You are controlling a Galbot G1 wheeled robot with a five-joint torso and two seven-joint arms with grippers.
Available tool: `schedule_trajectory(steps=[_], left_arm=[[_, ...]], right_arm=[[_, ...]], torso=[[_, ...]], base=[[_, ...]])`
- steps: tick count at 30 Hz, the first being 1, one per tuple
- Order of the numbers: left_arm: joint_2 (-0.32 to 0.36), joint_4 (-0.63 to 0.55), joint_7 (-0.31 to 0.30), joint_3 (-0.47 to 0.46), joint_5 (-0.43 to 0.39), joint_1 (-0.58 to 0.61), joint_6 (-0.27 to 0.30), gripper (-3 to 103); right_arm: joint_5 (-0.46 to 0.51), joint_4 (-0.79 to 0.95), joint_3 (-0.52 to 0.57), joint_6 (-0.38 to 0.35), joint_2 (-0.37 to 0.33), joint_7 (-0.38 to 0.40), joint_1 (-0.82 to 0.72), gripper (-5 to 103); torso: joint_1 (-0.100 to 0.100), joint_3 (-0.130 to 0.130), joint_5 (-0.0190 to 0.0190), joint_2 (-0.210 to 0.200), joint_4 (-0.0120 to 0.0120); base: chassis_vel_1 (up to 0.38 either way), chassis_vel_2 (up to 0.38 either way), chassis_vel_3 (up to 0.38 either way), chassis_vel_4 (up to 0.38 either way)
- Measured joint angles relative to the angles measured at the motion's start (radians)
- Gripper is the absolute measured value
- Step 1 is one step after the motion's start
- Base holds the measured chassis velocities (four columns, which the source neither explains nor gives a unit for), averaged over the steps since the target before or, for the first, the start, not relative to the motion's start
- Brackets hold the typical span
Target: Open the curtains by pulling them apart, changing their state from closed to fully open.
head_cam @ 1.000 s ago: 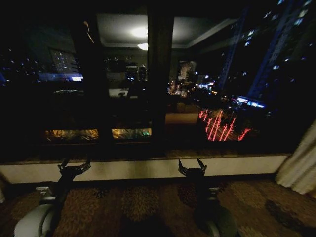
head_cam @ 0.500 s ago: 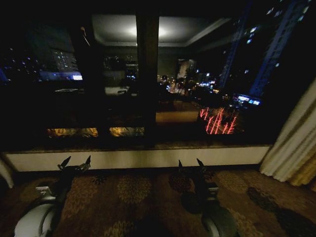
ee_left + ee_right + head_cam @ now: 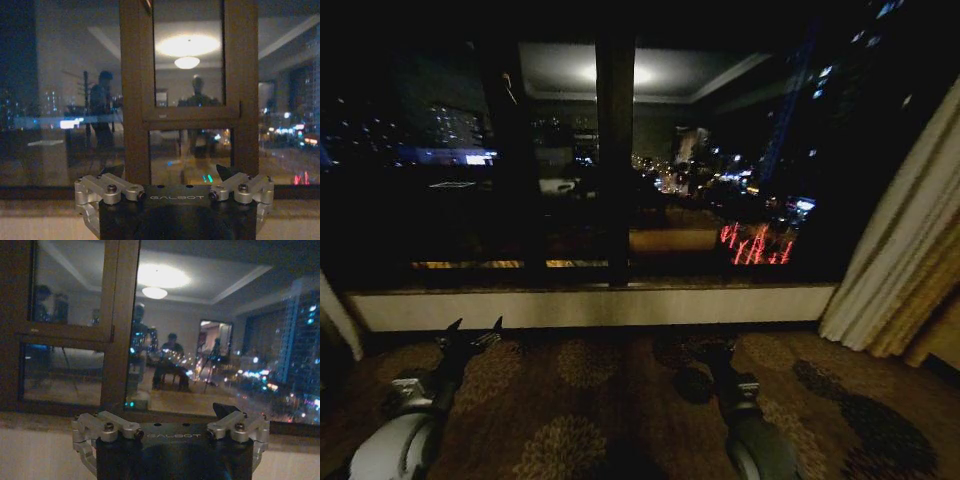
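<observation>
The curtains [image 3: 898, 250] hang bunched at the frame's right edge, well apart from the spread-fingered left gripper [image 3: 472, 330] and right gripper [image 3: 172, 412], both low before the dark window [image 3: 560, 160].

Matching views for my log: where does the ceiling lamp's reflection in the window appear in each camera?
Head view: lamp reflection high in the glass, straddling the dark window post.
Left wrist view: reflection between two posts.
Right wrist view: reflection beside a post.
Shared landmark: the pale window ledge.
</observation>
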Motion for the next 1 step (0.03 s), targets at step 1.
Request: schedule_trajectory(steps=[1], left_arm=[[0.000,0.000,0.000,0.000,0.000,0.000,0.000,100]], right_arm=[[0.000,0.000,0.000,0.000,0.000,0.000,0.000,100]], torso=[[0.000,0.000,0.0000,0.000,0.0000]], base=[[-0.028,0.046,0.056,-0.023]])
